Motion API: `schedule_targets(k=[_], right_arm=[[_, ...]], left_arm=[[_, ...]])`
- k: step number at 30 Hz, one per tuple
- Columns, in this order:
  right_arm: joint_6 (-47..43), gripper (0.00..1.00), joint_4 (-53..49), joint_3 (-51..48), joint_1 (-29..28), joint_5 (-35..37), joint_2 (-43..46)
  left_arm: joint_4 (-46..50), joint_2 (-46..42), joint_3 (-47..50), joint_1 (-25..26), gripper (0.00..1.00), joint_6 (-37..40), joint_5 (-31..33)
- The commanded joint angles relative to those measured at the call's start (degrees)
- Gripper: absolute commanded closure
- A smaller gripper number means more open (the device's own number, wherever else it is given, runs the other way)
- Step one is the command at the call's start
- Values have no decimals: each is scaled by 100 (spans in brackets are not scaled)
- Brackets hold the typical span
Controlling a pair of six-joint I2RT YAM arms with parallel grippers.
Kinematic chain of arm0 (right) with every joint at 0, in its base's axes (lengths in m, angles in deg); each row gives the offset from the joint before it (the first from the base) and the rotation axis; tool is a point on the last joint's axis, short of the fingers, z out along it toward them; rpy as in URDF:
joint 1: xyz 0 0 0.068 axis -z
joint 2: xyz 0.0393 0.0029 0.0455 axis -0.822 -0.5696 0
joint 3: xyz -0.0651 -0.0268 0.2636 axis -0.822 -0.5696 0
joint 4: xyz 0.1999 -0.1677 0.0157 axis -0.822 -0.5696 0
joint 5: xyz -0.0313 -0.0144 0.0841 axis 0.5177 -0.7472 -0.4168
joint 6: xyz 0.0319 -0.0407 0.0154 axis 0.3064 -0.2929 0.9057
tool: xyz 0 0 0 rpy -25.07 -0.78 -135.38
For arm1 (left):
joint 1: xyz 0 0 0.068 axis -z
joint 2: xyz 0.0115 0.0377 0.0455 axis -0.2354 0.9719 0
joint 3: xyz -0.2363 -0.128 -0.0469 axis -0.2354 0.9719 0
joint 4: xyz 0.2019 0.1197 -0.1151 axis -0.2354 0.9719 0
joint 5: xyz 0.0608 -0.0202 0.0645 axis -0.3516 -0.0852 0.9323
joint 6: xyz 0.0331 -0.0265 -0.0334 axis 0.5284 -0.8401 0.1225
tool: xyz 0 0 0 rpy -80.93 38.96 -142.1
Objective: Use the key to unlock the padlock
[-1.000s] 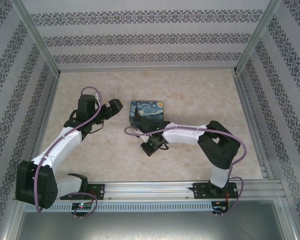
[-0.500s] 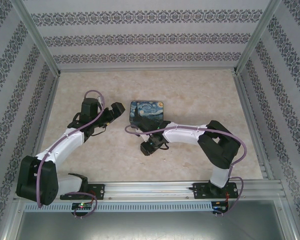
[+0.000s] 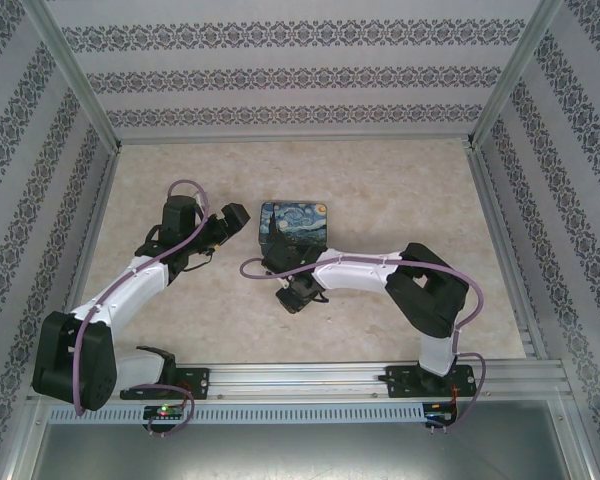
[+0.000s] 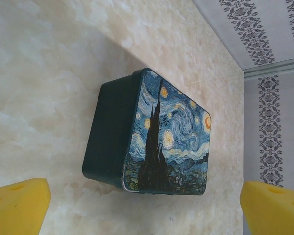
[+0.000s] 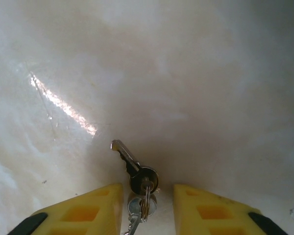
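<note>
- Pointing the left gripper (image 3: 233, 214) at the painted tin (image 4: 152, 132), yellow fingers (image 4: 19, 205) spread wide and gripping nothing.
- Straddling the key (image 5: 132, 164) with the right gripper (image 5: 147, 196), jaws parted narrowly, pads not pressing it.
- Lying flat on the pale table (image 5: 186, 73) with its ring (image 5: 144, 205), just in front of the tin.

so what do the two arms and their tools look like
Both arms match: the left arm and right arm have white links, bulky black joints and a looping purple cable. The left tool and right tool are black, with blocky yellow fingers.
</note>
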Motion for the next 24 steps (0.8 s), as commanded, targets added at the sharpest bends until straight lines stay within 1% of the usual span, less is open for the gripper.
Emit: schedule_targets(k=[1,4,6,18,24], right_arm=[[255,78,117,-161,-117,-179,-506],[322,92,193,-227,-107,-222,-494],[360,100,254,-280,-69,-310,-431],[629,100,595,-635,405,-704,603],[690,100,621,-634,557,-733,871]], left_arm=[[-252,-93,33,65,1,-67,7],[-256,-102,47,63,1,-70,-3],[-255,-113,61,59,1,-63,-5],[-387,-69,179,99,1,-120,-188],[-556,110,168,279,1,-211,-347]])
